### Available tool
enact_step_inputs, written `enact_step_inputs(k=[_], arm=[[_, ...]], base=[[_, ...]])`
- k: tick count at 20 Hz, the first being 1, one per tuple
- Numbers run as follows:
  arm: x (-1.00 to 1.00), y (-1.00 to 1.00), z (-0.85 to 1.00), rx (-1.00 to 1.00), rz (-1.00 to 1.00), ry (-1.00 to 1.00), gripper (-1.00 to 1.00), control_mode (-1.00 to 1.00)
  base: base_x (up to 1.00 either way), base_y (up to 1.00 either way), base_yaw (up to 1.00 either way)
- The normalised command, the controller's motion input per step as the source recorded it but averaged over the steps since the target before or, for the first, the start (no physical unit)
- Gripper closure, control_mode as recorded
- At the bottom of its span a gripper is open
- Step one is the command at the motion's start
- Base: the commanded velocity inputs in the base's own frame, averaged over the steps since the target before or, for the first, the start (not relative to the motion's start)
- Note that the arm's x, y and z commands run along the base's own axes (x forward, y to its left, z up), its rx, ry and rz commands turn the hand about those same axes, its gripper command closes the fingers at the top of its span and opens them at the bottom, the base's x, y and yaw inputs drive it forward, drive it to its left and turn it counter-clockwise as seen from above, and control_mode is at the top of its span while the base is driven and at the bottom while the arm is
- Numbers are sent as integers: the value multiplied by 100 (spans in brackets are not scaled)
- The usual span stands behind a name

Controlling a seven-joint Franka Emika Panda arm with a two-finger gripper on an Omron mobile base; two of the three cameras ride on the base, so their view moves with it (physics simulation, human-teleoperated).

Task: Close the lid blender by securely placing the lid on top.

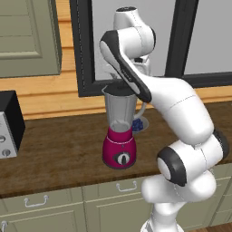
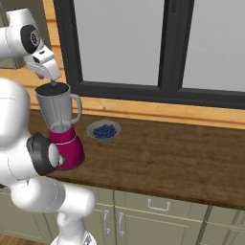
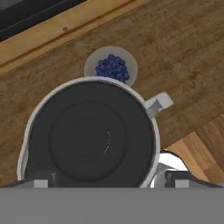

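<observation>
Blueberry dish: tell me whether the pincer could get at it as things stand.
Probably yes. The blueberry dish sits open on the counter beside the blender, nothing covering it; the pincer hovers just above the lid.

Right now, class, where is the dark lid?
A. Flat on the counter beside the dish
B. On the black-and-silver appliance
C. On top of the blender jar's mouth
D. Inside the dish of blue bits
C: in the hand view the lid fills the jar's rim, and in the right base view it caps the blender, under the gripper.
</observation>
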Motion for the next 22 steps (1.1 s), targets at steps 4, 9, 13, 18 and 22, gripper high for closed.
enact_step_inputs(k=[4, 9, 13, 18, 22], arm=[[-100, -100, -1, 24, 1, -39, -100, -100], [-100, -100, -41, 13, 1, -36, -100, -100], [-100, -100, -75, 4, 1, -32, -100, -100], [-100, -100, -52, 5, 1, -35, -100, -100], [-100, -100, 0, 10, 3, -43, -100, -100]], base=[[0, 0, 0], [0, 0, 0], [0, 0, 0], [0, 0, 0], [0, 0, 0]])
